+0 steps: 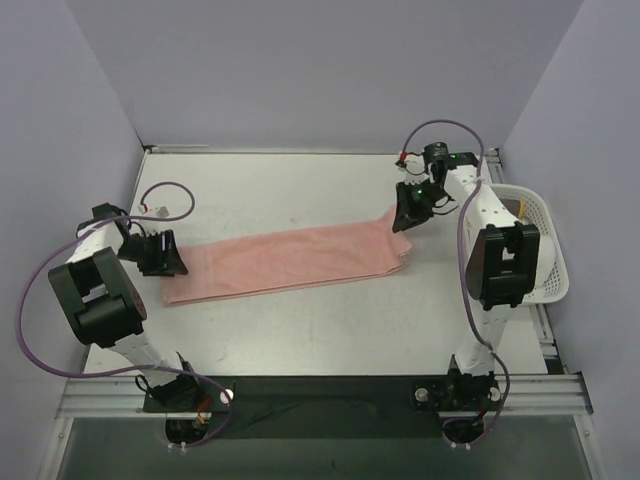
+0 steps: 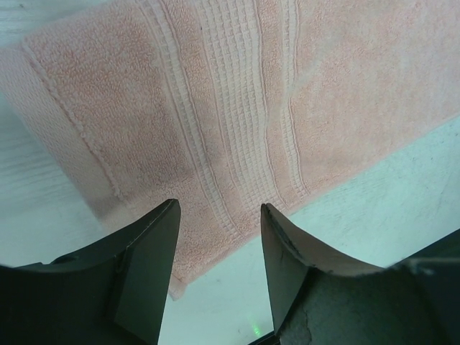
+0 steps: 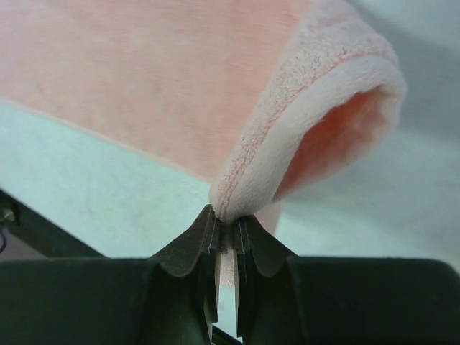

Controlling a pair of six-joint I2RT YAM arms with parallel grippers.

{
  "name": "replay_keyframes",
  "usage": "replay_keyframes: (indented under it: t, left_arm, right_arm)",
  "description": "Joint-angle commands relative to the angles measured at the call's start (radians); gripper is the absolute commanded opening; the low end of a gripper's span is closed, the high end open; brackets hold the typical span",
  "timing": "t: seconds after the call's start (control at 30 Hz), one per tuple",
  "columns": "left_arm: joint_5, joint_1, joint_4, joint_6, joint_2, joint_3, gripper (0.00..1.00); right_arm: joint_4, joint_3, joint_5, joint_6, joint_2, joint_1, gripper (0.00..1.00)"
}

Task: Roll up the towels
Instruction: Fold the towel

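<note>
Left arm bent low at table's left side, left gripper [image 1: 160, 252] pointed at left end of pink towel [image 1: 290, 260]. Jaws seen parted, woven band of towel framed between fingertips in wrist view; contact with cloth cannot be told.

Right arm reached out to far right, right gripper [image 1: 408, 210] tipped down. Jaws pinched tight on towel's right end, hem lifted and curled into loop.

Towel laid long across middle of white table [image 1: 300, 185]. White mesh basket [image 1: 548, 262] set at right edge. Plain pale walls seen on three sides.

One pink towel [image 1: 290, 262], one white basket [image 1: 556, 250], two robot arms [image 1: 97, 295] [image 1: 505, 262]
</note>
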Motion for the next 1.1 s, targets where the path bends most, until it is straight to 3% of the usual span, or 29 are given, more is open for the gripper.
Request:
replay_keyframes:
  t: [0.0, 0.53, 1.07]
  left_arm:
    - [-0.022, -0.008, -0.007, -0.002, 0.012, 0.006, 0.59]
    - [-0.091, -0.019, 0.059, -0.036, 0.061, -0.059, 0.58]
    - [-0.112, -0.042, 0.063, -0.042, 0.084, -0.054, 0.59]
  right_arm:
    - [-0.048, 0.056, -0.155, 0.039, -0.001, 0.100, 0.00]
    - [0.062, 0.250, -0.224, 0.183, 0.240, 0.424, 0.00]
    - [0.116, 0.314, -0.218, 0.263, 0.343, 0.485, 0.00]
